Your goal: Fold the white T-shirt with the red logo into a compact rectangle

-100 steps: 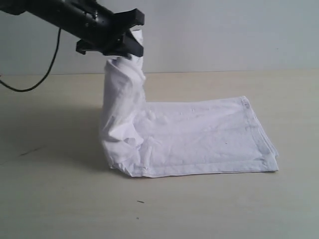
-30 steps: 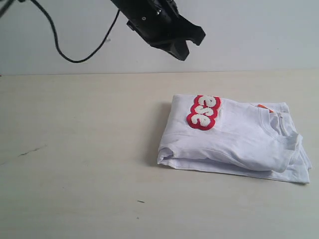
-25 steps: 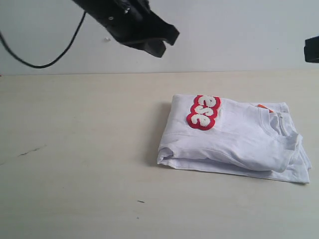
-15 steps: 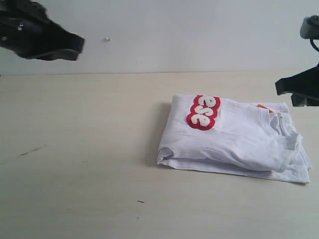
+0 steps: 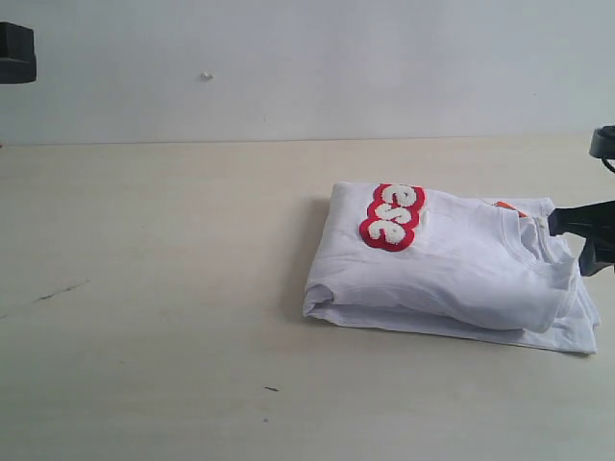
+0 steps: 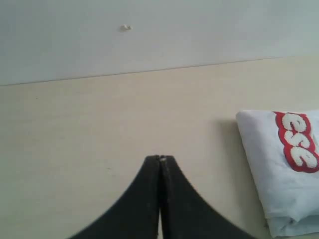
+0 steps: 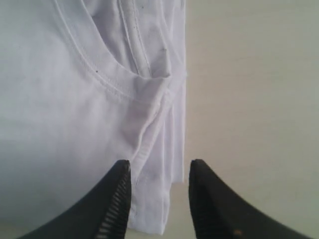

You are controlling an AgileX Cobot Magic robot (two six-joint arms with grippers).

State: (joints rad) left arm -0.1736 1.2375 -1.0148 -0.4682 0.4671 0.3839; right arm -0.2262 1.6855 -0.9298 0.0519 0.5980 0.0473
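Observation:
The white T-shirt [image 5: 452, 264] lies folded into a thick rectangle on the table, right of centre. Part of the red logo [image 5: 392, 216] shows on its top layer near the far left corner, and the collar and an orange tag [image 5: 506, 206] face right. My right gripper [image 5: 569, 243] stands open at the shirt's collar end. In the right wrist view the stacked edge of the shirt [image 7: 164, 149] lies between its fingertips [image 7: 158, 167]. My left gripper [image 6: 160, 158] is shut and empty above bare table, well left of the shirt [image 6: 279, 169]. In the exterior view only a black part of the left arm [image 5: 14, 53] shows.
The pale wooden table [image 5: 154, 288] runs back to a light wall [image 5: 336, 67]. A dark scratch [image 5: 58, 290] marks the table on the left. A small dark speck [image 5: 271, 389] lies near the front.
The left arm has pulled away up and to the left, almost out of the exterior view. The right gripper has come in from the right, dropped to the shirt's collar end and opened.

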